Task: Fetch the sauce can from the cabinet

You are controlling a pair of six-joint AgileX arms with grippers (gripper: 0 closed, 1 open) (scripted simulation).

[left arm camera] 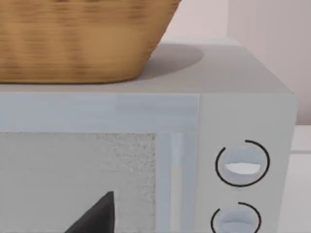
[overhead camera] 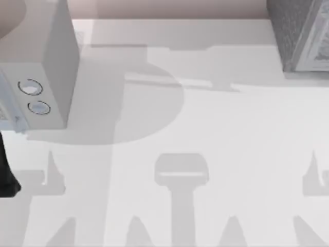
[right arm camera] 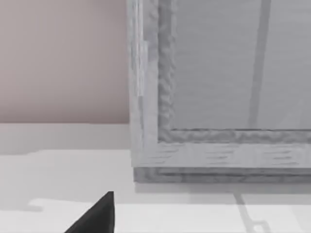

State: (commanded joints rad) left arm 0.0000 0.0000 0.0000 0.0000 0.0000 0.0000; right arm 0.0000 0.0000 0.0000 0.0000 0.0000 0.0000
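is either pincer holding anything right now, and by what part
Cannot be told: one dark fingertip shows facing the pale box with dials, another facing the cabinet. No sauce can is between them.

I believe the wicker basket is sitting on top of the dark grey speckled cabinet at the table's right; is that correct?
Not quite: the left wrist view shows the wicker basket sitting on top of the pale grey box with two round dials, which stands at the table's left. The dark grey speckled cabinet is indeed at the right.

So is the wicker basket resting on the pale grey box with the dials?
Touching. The left wrist view shows the basket sitting flat on the pale grey box's top, with no gap.
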